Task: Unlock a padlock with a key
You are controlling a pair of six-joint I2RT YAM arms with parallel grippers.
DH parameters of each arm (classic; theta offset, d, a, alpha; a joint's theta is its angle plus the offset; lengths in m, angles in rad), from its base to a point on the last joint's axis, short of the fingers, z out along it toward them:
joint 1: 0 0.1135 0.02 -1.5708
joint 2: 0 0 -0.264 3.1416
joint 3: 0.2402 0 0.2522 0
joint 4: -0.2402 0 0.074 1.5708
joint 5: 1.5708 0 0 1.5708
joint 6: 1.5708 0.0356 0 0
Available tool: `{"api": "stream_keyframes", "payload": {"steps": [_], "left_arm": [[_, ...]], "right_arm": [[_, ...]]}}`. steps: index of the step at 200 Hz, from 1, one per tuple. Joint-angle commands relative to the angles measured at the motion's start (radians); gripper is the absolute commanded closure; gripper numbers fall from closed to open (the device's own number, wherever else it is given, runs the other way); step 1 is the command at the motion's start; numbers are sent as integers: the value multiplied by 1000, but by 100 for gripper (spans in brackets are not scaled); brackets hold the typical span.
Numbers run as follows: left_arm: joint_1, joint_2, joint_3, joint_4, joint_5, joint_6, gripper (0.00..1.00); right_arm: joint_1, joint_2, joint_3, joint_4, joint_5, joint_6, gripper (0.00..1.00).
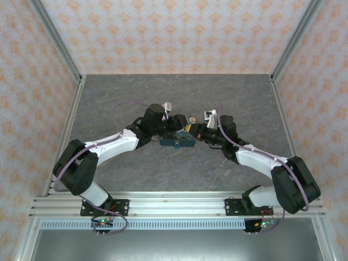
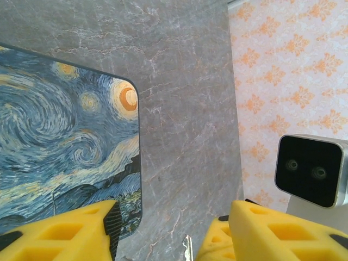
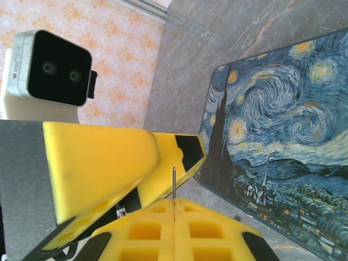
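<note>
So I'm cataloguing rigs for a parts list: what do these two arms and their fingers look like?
Both arms have white link shells with black joints; a purple cable runs along the left arm and the right arm. The fingers are blocky yellow pieces with rectangular cut-outs and black textured pads. Each wrist carries a white camera with a black face.

Bright, even diffuse light; faint shadows under arms; wrist views sharp, nearest yellow fingers slightly soft.
</note>
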Motion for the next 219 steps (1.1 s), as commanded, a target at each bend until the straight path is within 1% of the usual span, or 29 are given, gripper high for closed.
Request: {"api": "stream_keyframes", "payload": {"steps": [1, 16, 42, 94, 152, 169, 184, 208, 211, 212, 219], "left_arm": [[6, 14, -13, 67, 16, -23, 49], [6, 20, -16, 82, 18, -32, 52], [7, 29, -17, 97, 18, -42, 55], [8, 39, -11, 107, 18, -46, 66], [8, 43, -13, 105, 18, -40, 83], [7, 40, -13, 100, 18, -37, 91], [8, 40, -13, 98, 20, -36, 100], [8, 35, -12, 90, 14, -41, 100], [8, 35, -12, 87, 12, -43, 100], [8, 33, -11, 86, 11, -44, 100], [8, 30, -11, 79, 5, -48, 100]], "right_arm": [[-2, 13, 19, 74, -19, 16, 100], [-3, 16, 16, 85, -19, 23, 100], [-2, 19, 12, 92, -21, 27, 100], [-2, 21, 8, 94, -26, 27, 100], [-2, 30, 6, 94, -21, 26, 100], [-2, 31, 8, 94, -17, 26, 100], [-3, 33, 7, 95, -14, 30, 100], [-10, 22, 2, 93, 4, 44, 100], [-14, 16, -1, 94, 8, 48, 95], [-14, 16, -1, 94, 8, 48, 95], [-20, 3, -8, 93, 17, 58, 87]]}}
